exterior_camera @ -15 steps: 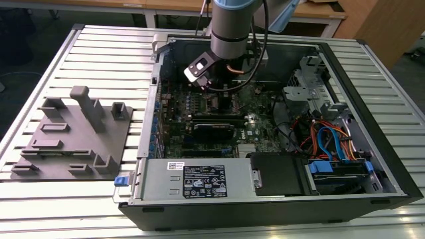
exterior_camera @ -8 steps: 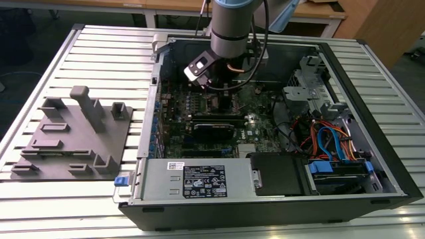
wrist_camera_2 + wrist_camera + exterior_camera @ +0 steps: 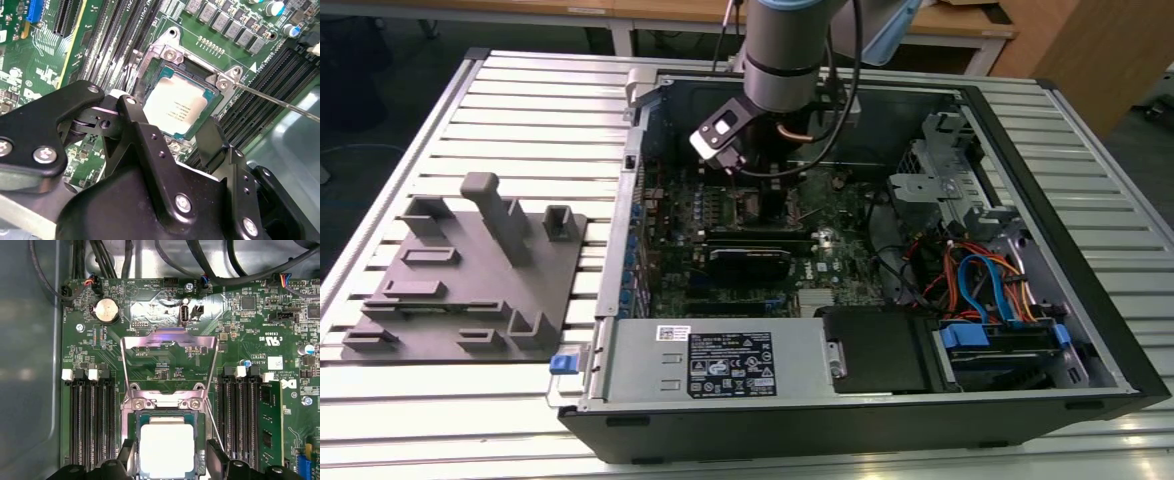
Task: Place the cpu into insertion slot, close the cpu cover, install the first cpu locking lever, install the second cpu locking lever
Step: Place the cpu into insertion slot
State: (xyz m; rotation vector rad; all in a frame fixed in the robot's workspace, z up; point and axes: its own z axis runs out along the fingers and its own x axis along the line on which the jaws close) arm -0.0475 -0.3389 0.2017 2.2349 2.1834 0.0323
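In the exterior view, the gripper (image 3: pixel 767 182) is being held low inside the open computer case (image 3: pixel 854 432), directly above the insertion slot (image 3: pixel 751 207). The case is being carried by the slatted desk (image 3: pixel 454 420). The spread of the jaws is not being made plain from here.

In the second wrist view, the cpu (image 3: pixel 176 106) is being shown lying flat within the insertion slot with its silvery top facing up. The gripper's two black fingers (image 3: pixel 150 150) are being held one to each side of the slot, apart from the chip's edges. The jaws are being shown released, with nothing grasped. A thin locking lever (image 3: pixel 280 102) is being seen running outward from one corner of the slot, and it is judged to be unlatched.

In the first wrist view, the cpu is being framed squarely between the jaws and centred in the slot, so the line from one jaw to the other is being crossed by the chip's middle. The chip is close to square, so no long axis is being offered. The cpu cover (image 3: pixel 150 342) is being shown swung open. It is lying back from the slot on the side toward the round coin cell (image 3: pixel 107 310), away from the jaws, and bare board is being seen through its window. The slot is being flanked on both sides by the memory slots (image 3: pixel 90 430). The placing step is judged done, and the cover is not yet closed.
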